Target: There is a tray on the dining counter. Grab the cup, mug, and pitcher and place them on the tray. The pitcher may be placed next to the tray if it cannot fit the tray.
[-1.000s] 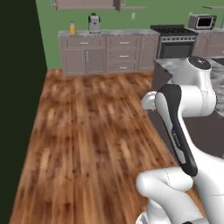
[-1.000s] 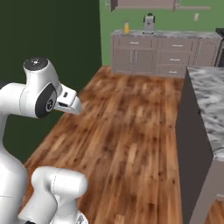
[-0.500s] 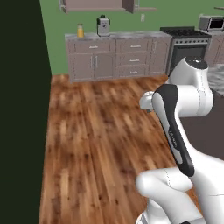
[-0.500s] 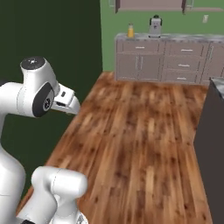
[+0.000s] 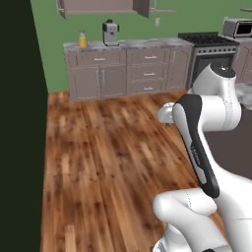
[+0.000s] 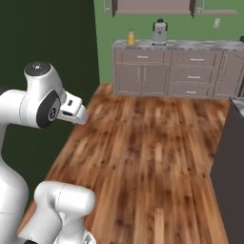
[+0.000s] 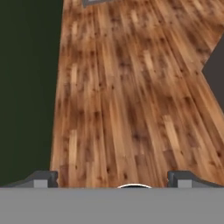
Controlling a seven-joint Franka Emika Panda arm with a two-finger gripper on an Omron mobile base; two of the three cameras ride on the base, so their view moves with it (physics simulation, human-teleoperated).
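My gripper (image 7: pixel 113 179) is open, its two dark fingertips (image 7: pixel 41 179) spread wide over bare wooden floor with nothing between them. The dining counter (image 6: pixel 232 162) shows as a dark side panel at the right edge, with a sliver of marble top (image 5: pixel 244 93). A small orange-yellow vessel (image 5: pixel 82 39), which looks like the pitcher (image 6: pixel 130 37), stands on the far kitchen counter beside a coffee machine. The tray, the cup and the mug are out of view.
Grey base cabinets (image 5: pixel 125 71) line the green back wall, with a stove (image 5: pixel 206 47) and a microwave (image 5: pixel 236 28) to their right. A coffee machine (image 6: pixel 159 31) stands on them. A dark wall (image 5: pixel 19 123) bounds the left. Wooden floor (image 6: pixel 143 143) lies open ahead.
The whole picture has shifted, so the base has moved: the far cabinets look nearer and the dining counter has slid toward the right edge. The arm keeps its pose and the gripper stays open.
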